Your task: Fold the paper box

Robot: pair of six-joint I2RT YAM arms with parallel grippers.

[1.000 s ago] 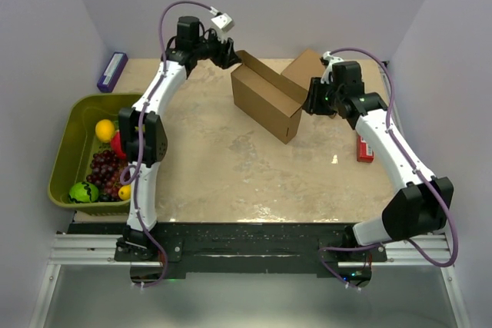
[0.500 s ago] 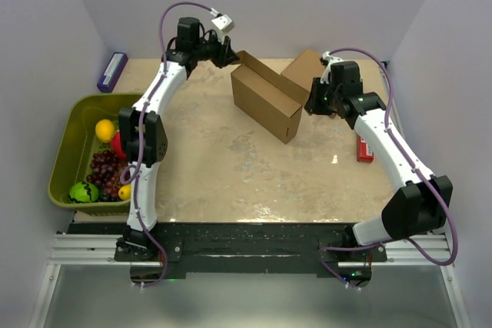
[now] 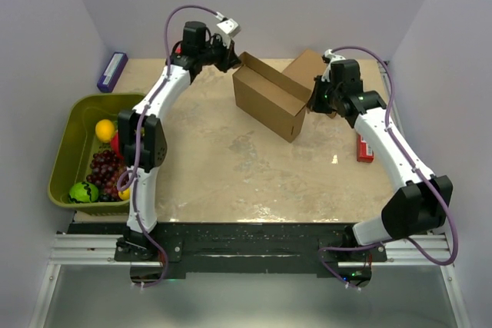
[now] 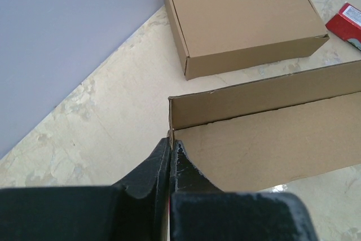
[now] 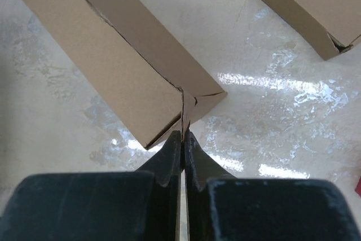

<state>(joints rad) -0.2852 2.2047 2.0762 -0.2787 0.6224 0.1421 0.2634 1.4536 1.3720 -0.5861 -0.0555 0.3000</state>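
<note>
**Two grips close on the box's ends**

Both sets of jaws, spread a second ago, are now pressed together, each on a thin edge of cardboard. The left arm (image 3: 165,90) has edged toward the far left corner of the paper box (image 3: 269,101). Its wrist view shows the fingertips (image 4: 161,159) meeting right at the upright corner edge of a wall and apparently nipping it. The right arm (image 3: 380,132) has closed on the opposite end. There a narrow flap edge runs straight down between its fingertips (image 5: 169,153), so that pinch is plain.

The box stands part-formed in the middle-far area of the desk (image 3: 207,159), long walls up and top open. With both ends held, my judgement is that the arms can now pull or swing the end panels into place, so this is the start of a folding step, not its finish.

As for containers, the paper box seems to hold nothing, though its floor is barely seen. The second carton (image 3: 304,67) sits closed just behind it, apart from it, with its contents hidden. A green bin (image 3: 73,124) at the left edge holds dark grapes (image 3: 104,168), a yellow fruit (image 3: 104,130), a green round fruit (image 3: 84,191) and something red.
</note>
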